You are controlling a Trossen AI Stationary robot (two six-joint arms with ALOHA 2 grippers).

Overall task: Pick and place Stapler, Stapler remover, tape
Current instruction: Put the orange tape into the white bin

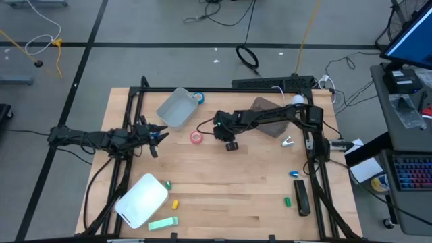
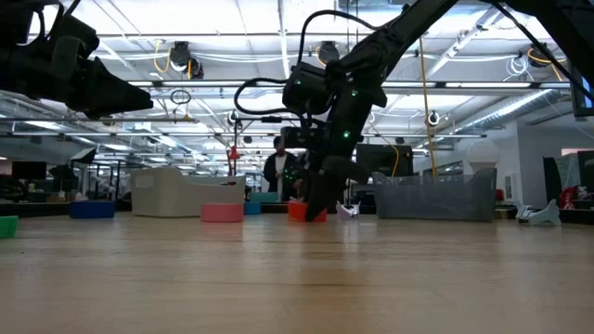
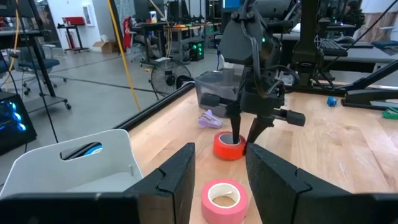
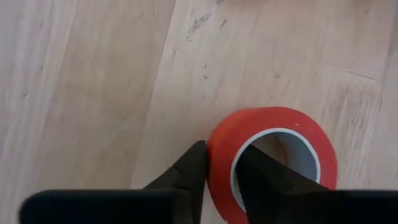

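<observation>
A red tape roll (image 4: pixel 273 155) lies flat on the table near its middle; it also shows in the left wrist view (image 3: pixel 228 147) and the low view (image 2: pixel 299 211). My right gripper (image 1: pixel 231 143) points down at it, its fingers closed on the roll's wall (image 4: pixel 219 168). A pink tape roll (image 1: pixel 196 138) lies flat to its left. A blue roll (image 1: pixel 198 98) lies by the white bin (image 1: pixel 177 106). My left gripper (image 1: pixel 156 135) is open and empty at the table's left side, facing the pink roll (image 3: pixel 224 198). A black stapler (image 1: pixel 302 198) lies near the right front. My right gripper pinches the red roll's wall (image 4: pixel 217 152) with one finger (image 4: pixel 191 171) outside the ring and one (image 4: pixel 264 174) inside the core. The fingers come from above, pointing down. The roll lies flat on the table.
A grey bin (image 1: pixel 270 115) stands at the back right, with a small pale lavender tool (image 1: pixel 287 142) in front of it. A white lid (image 1: pixel 142 199) and small yellow (image 1: pixel 175 203) and green (image 1: pixel 163 223) pieces lie at the front left. Bare wood lies in the front middle.
</observation>
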